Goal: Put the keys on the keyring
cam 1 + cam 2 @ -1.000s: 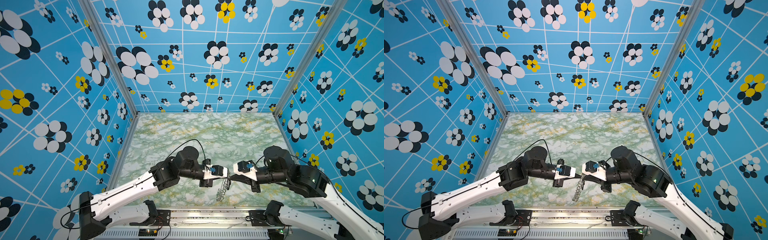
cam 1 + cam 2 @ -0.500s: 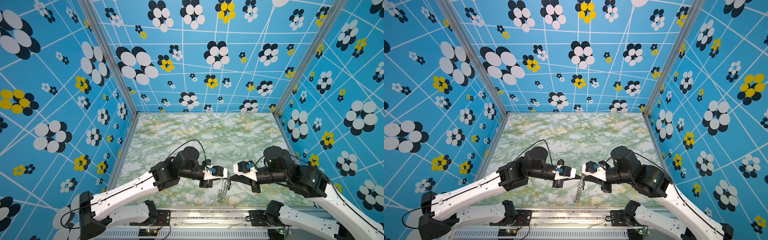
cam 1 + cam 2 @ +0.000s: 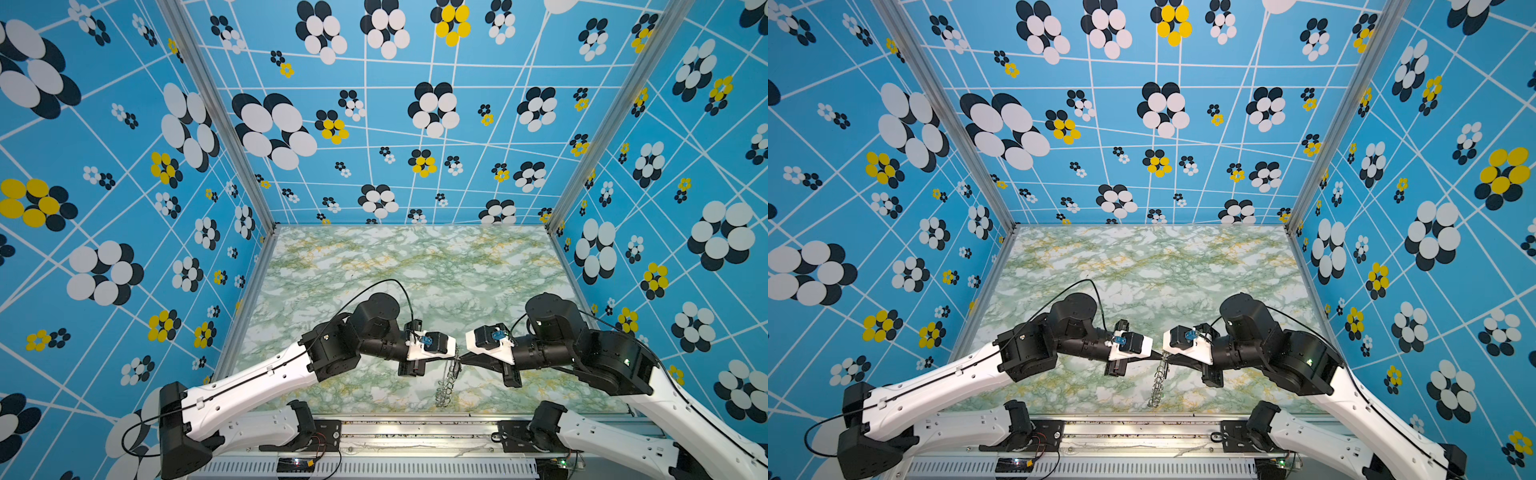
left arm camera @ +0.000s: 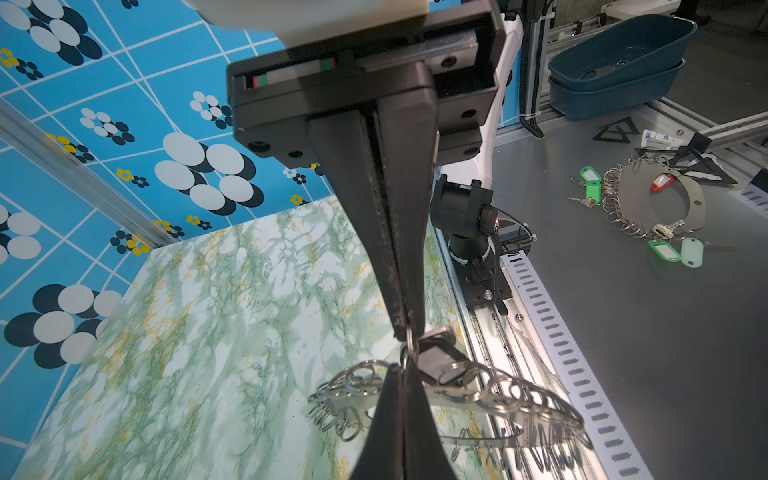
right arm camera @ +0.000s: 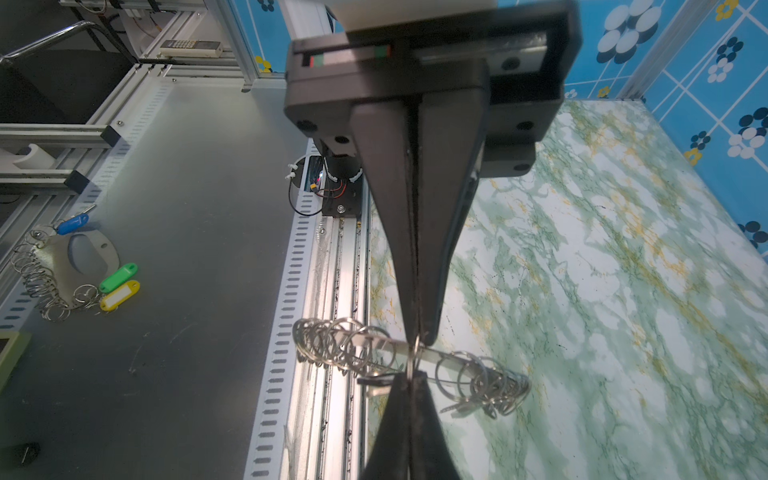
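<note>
Grey metal keyring (image 3: 447,384) hangs edge-on over the marbled table (image 3: 415,270), left gripper (image 3: 456,356) and right gripper (image 3: 462,360) tip to tip, both clamped on its upper rim.

White links (image 3: 249,379), bulky black joints (image 3: 332,353)

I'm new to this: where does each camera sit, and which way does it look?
Both top views: high above the robot's bases, looking down and forward at the marble table; both arms show.
Left wrist: on the left arm, looking along the shut left gripper to the keyring.
Right wrist: on the right arm, looking along the shut right gripper to the same keyring.
Shared: every view shows both grippers meeting at the keyring.
</note>
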Controlling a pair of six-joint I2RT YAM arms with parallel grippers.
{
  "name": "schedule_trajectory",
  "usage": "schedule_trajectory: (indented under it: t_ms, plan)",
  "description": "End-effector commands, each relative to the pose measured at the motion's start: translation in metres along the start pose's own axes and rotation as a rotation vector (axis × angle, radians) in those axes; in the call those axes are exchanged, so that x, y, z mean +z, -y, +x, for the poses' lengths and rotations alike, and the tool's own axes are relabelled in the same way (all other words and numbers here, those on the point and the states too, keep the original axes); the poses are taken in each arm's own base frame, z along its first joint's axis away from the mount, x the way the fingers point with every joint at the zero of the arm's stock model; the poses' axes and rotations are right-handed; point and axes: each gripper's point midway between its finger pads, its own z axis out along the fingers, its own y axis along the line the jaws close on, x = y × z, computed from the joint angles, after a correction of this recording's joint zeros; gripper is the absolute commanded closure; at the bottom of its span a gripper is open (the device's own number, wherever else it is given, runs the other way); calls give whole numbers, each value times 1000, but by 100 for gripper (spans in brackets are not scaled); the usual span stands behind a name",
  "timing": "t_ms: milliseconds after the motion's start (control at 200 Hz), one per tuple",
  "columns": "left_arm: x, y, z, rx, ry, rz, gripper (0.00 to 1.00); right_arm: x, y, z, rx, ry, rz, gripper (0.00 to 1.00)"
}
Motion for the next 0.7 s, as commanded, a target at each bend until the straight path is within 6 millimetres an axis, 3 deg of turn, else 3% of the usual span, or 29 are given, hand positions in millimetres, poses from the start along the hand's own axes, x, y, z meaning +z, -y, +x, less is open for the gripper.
schedule_trajectory:
  t_ms: [0, 305, 695]
  plan:
    - [3, -8, -15, 7, 33, -13, 100, -4, -8, -26, -76, 99, -37, 100]
    - [3, -12, -13, -6, 29, -20, 100, -4, -11, -24, -95, 82, -41, 100]
    - [-10, -19, -27, -17, 97, -45, 100, 1, -13, -3, -80, -13, -34, 100]
